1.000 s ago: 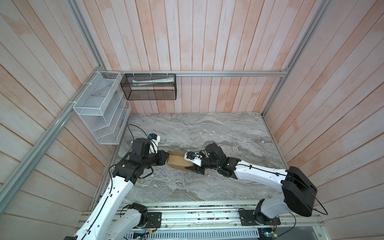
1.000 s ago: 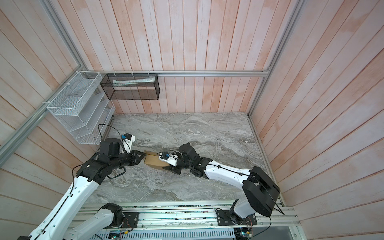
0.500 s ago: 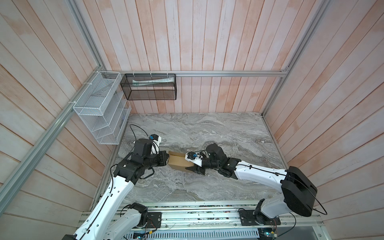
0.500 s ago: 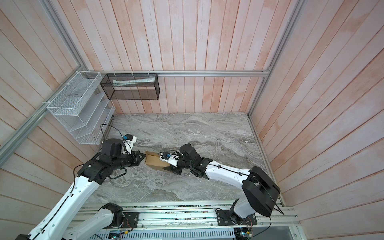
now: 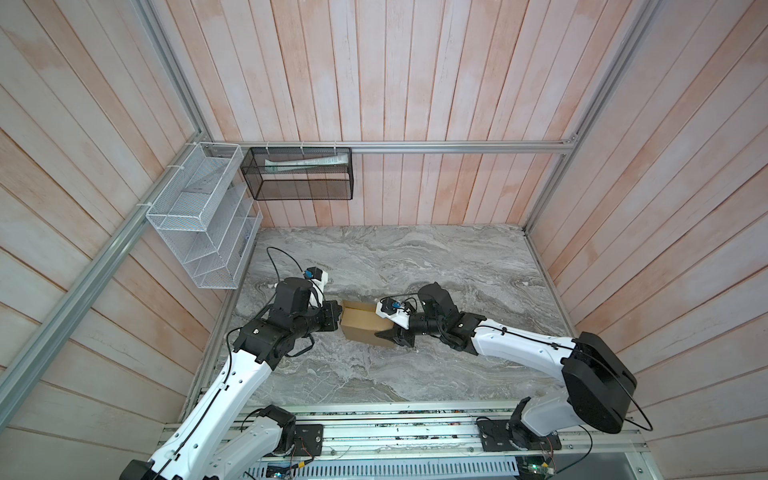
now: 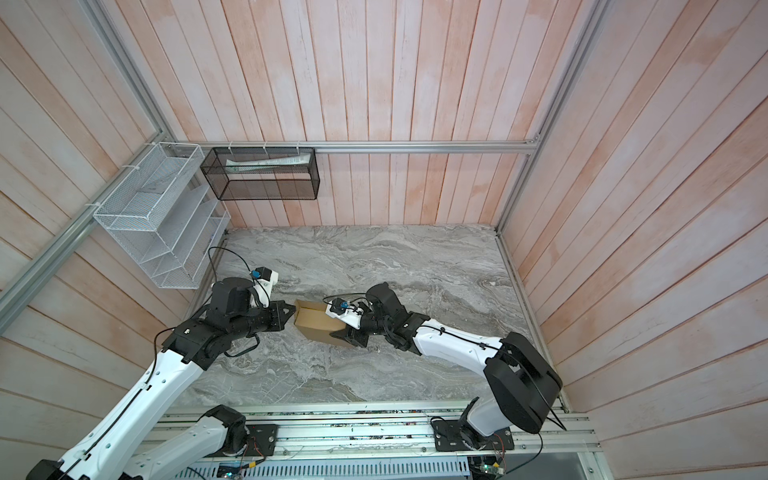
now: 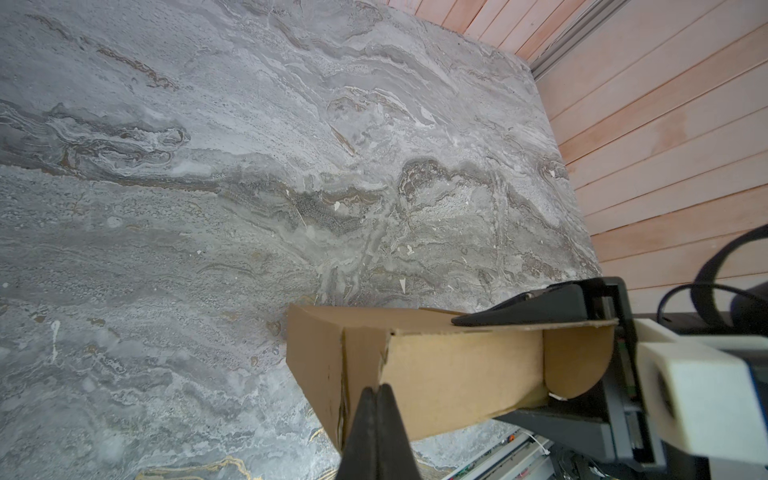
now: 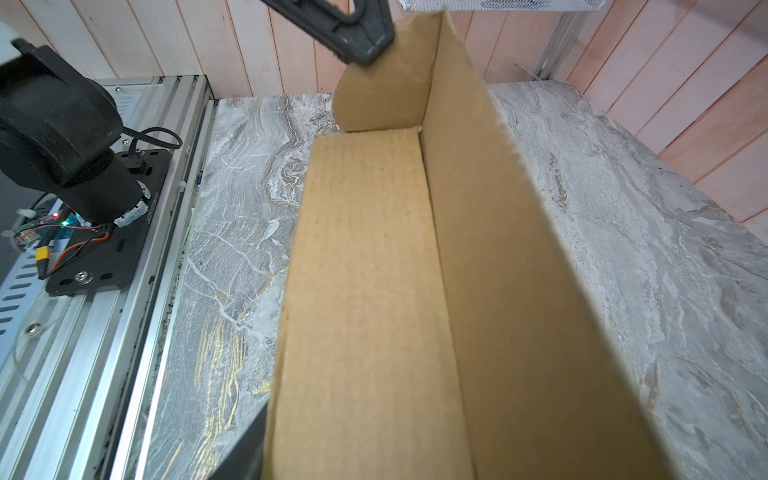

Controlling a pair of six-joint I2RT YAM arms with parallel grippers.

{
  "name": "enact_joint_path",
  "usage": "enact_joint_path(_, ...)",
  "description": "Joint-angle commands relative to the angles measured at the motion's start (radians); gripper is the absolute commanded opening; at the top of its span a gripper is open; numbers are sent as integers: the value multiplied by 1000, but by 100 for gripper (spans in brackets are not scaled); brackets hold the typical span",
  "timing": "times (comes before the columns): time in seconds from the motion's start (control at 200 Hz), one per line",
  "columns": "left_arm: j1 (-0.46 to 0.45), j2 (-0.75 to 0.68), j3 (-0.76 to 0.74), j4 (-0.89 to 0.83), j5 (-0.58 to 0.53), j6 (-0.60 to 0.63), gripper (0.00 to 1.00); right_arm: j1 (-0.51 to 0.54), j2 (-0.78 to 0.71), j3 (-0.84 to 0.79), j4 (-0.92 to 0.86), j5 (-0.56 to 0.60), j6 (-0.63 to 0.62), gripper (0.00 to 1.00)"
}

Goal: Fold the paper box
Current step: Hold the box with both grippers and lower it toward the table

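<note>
Box (image 7: 436, 399), part-folded, sits grasped between the jaws of the right gripper (image 7: 482, 370); left gripper (image 7: 376, 390), jaws clenched, touches its far end.

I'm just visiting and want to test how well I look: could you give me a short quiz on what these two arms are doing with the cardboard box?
1. True or false: the left gripper is wide open.
2. Which gripper clamps the paper box? A) left B) right C) neither
3. How many wire baskets hang on the walls?

Key:
1. False: it is shut, at the box's end.
2. B, the right gripper.
3. Two: a white rack and a black basket.
</note>
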Motion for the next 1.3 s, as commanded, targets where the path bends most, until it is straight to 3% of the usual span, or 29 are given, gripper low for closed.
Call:
enact_joint_path(0.0,-15,5,-46,39,-44,2,0,-21,-45,-4,40,-74,20,26)
enact_joint_path(0.5,-86,-8,-151,179,-162,-10,0,-65,-48,-21,51,-133,23,23)
enact_joint_path(1.295,-191,-14,-257,302,-248,-44,0,-95,-28,-51,86,-186,15,22)
